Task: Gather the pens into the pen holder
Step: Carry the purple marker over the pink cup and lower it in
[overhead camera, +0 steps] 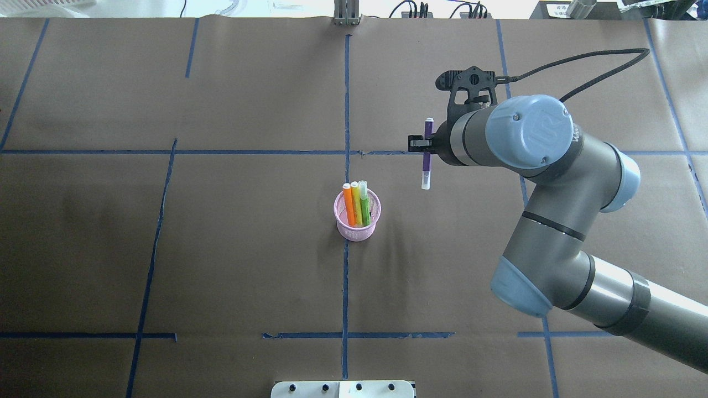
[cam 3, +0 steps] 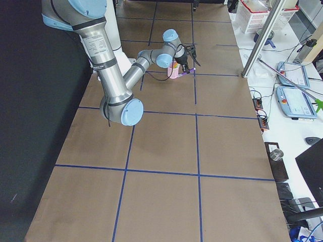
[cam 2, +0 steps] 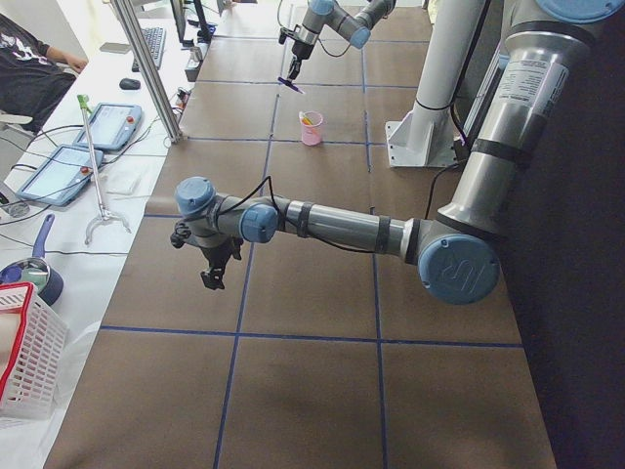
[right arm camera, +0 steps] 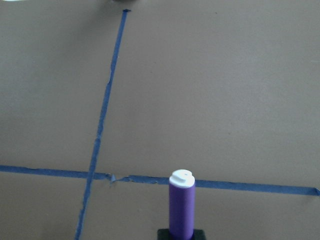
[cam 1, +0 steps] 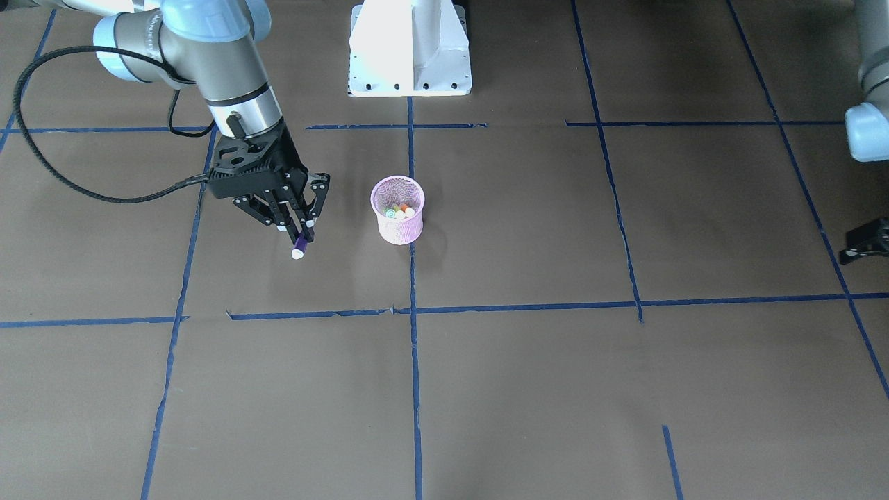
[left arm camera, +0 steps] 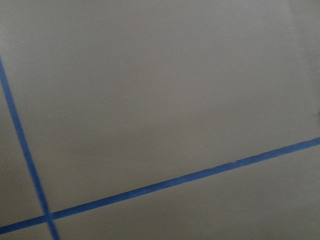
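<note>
The pink mesh pen holder (overhead camera: 358,224) (cam 1: 397,226) stands near the table's middle on a blue tape line. Three pens stand in it: an orange one, a yellow one and a green one (overhead camera: 364,203). My right gripper (overhead camera: 426,145) (cam 1: 303,232) hangs above the table beside the holder, well apart from it, shut on a purple pen (overhead camera: 426,161) (cam 1: 300,246). The right wrist view shows that purple pen (right arm camera: 181,206) with its pale cap pointing away. My left gripper (cam 2: 213,276) hovers low at the table's far end; its jaw state is unclear.
The white robot pedestal (cam 1: 410,48) stands at the table's robot side. A black cable (cam 1: 42,160) loops off the right wrist. Beyond the table's edge are tablets (cam 2: 59,166) and a white basket (cam 2: 29,352). Blue tape lines (left arm camera: 165,182) grid the brown table.
</note>
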Controlling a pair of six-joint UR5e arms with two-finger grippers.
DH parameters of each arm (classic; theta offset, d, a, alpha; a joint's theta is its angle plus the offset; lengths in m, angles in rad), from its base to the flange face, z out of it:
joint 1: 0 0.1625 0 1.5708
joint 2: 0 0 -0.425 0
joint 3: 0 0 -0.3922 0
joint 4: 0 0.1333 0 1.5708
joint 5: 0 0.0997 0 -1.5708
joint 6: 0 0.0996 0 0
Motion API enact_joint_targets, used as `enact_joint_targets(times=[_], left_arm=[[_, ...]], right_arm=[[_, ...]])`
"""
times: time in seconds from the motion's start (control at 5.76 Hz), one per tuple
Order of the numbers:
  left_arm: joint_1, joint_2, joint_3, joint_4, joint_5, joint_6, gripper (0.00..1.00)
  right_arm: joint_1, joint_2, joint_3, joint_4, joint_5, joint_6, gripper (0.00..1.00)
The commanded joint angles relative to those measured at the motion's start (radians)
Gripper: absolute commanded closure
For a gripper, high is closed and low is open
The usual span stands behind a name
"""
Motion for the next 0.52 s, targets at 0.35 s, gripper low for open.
enact_joint_targets(times=[0.35], left_arm=[[-0.046, 0.025, 0.109, 0.000, 0.004, 0.130, 0.00]], right_arm=[[-0.230, 0.029, 0.085, 0.114, -0.506, 0.061, 1.00]])
